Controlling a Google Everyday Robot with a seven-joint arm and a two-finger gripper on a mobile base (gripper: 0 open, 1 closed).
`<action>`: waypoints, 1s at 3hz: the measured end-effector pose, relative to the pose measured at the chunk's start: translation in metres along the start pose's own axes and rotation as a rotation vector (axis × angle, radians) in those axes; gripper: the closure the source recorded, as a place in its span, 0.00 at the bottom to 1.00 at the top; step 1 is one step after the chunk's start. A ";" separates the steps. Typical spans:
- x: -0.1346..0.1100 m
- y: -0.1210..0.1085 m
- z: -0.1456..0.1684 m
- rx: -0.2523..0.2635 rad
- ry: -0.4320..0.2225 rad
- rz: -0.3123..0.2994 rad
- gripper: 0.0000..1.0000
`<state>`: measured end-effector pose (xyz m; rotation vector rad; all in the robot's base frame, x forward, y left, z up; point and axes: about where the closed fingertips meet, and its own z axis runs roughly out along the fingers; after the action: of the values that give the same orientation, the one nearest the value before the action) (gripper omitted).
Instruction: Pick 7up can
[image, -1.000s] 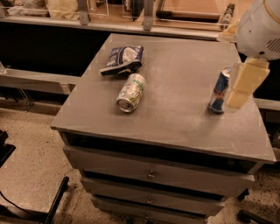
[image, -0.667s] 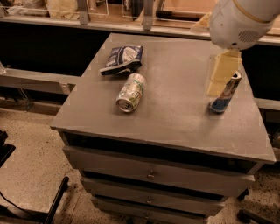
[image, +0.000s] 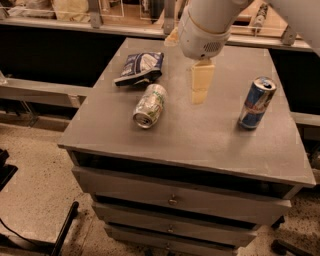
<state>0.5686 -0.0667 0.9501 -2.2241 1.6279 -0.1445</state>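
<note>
The 7up can (image: 150, 105) lies on its side on the table (image: 200, 137), just in front of a snack bag (image: 140, 67). The end effector (image: 201, 84) hangs to its right, apart from it; it is wide open.

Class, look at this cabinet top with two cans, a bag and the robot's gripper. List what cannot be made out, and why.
Camera view:
- Cream gripper, above the grey cabinet top between both cans: its arm is cut off by the top edge.
- Small silver-white aluminium can with green markings, lying on its side: lettering blurred.
- Blue-and-white foil snack bag: print blurred.
- Tall blue-and-silver can: far side hidden by itself.
</note>
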 end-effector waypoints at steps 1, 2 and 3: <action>-0.011 -0.025 0.043 -0.039 -0.038 -0.086 0.00; -0.018 -0.038 0.077 -0.070 -0.105 -0.151 0.00; -0.025 -0.032 0.094 -0.074 -0.176 -0.221 0.00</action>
<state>0.6173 -0.0125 0.8788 -2.3944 1.3146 0.0527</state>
